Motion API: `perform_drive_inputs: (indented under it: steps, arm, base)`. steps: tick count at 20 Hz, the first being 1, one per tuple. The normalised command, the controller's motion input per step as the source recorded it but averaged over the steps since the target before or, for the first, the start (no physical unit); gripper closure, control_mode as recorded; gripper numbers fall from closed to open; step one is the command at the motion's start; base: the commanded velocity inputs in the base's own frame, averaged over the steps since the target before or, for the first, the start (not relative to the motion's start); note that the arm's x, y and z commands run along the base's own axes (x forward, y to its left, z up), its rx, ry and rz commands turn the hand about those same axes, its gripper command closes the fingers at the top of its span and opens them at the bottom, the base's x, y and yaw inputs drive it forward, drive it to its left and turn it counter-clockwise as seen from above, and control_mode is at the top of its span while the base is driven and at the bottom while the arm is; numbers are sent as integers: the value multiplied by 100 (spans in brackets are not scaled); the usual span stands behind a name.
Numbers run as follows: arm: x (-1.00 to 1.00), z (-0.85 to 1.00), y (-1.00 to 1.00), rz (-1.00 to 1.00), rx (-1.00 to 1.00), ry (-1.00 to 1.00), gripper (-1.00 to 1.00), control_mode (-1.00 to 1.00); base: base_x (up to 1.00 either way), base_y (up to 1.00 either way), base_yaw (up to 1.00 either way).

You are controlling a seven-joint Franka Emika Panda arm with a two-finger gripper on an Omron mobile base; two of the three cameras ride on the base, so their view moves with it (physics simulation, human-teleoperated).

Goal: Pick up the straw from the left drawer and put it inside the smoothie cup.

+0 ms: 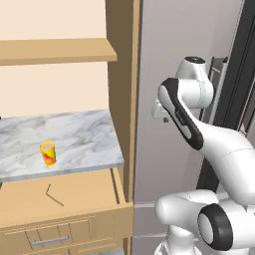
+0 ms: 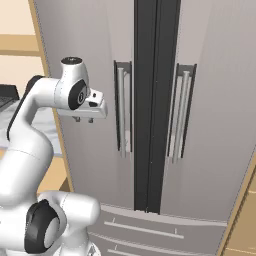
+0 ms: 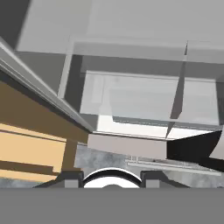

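Note:
The straw point(image 1: 54, 194), a thin dark stick with a bent end, lies flat in the left drawer point(image 1: 74, 189), which stands pulled out below the counter with its silver handle point(image 1: 50, 240) at the front. The smoothie cup point(image 1: 48, 153), yellow with a red mark, stands upright on the marble counter point(image 1: 84, 137) behind the drawer. My gripper point(image 2: 83, 120) hangs high in front of the grey fridge, far right of the drawer and cup. It points down, and its fingers point(image 3: 72, 179) are apart with nothing between them. In the left base view the gripper point(image 1: 162, 118) is level with the counter's back.
A tall wooden cabinet post point(image 1: 122, 99) separates the counter from the fridge. The fridge doors carry long vertical handles point(image 2: 121, 107) close to the hand. A wooden shelf point(image 1: 55, 51) hangs above the counter.

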Motion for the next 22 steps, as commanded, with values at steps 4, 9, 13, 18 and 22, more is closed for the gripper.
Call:
perform_drive_inputs:
  steps: [4,9,13,18,22]
  arm:
    - [-28,0,0,0,0,-6,-100,-100]
    - [-45,0,-8,-1,1,-19,-100,-100]
    - [-53,-6,-1,-4,0,-10,-100,-100]
    - [-27,-23,0,-5,0,-4,-100,-100]
    - [-1,-14,0,0,0,-1,-100,-100]
  base:
    - [0,0,0]
    - [0,0,0]
    - [0,0,0]
    - [0,0,0]
    - [0,0,0]
